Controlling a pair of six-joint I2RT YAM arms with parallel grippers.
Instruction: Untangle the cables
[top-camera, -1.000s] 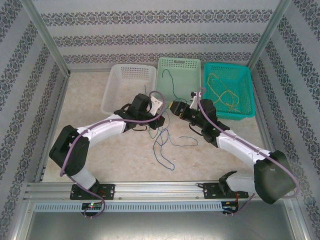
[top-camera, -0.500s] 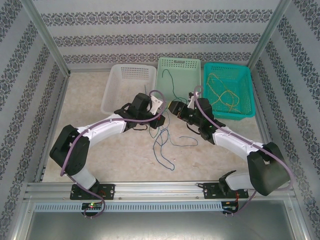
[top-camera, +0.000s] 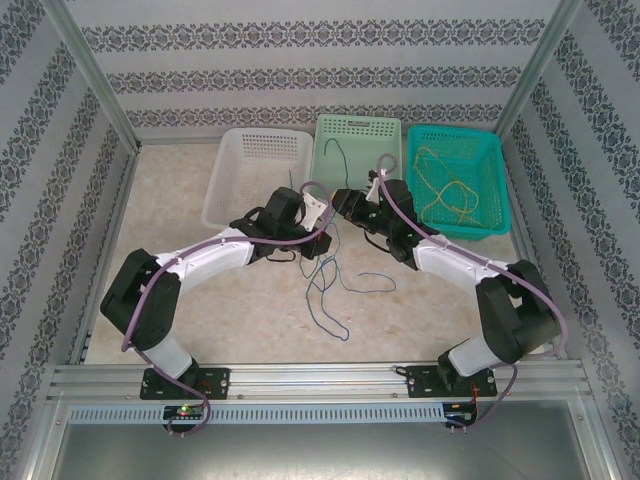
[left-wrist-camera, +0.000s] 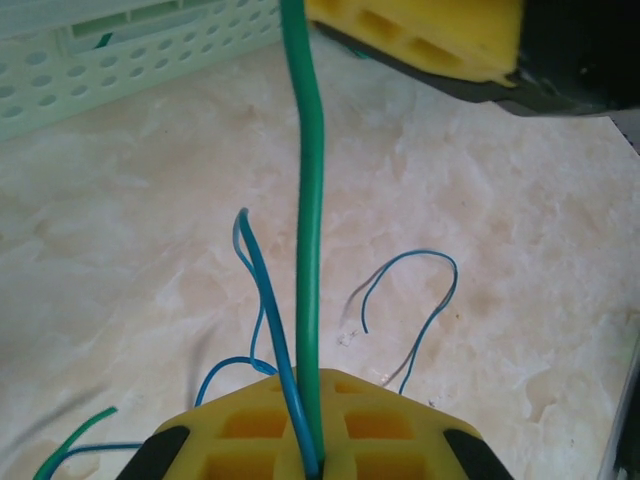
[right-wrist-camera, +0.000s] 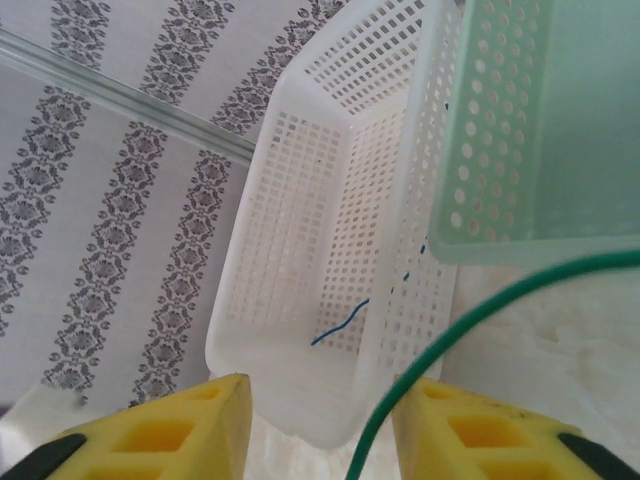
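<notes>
Left hand (left-wrist-camera: 312, 455) clenched on the green cable (left-wrist-camera: 312, 250) and blue cable (left-wrist-camera: 262, 300) at 6 o'clock, I should pinch green alone at 12 o'clock with my parted right hand (right-wrist-camera: 320, 430), then separate slowly.

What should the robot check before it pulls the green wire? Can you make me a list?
1. The left end effector clamps the green cable: ok.
2. Nothing but green in that clamp: not ok, a blue cable is pinched in alongside.
3. The green cable runs between the pads of the right end effector: ok, close to one pad.
4. The right end effector is shut on it: not ok, its pads stand apart.
5. The green cable is free of the tangle on the table: cannot tell, the wires are too thin from above.
</notes>
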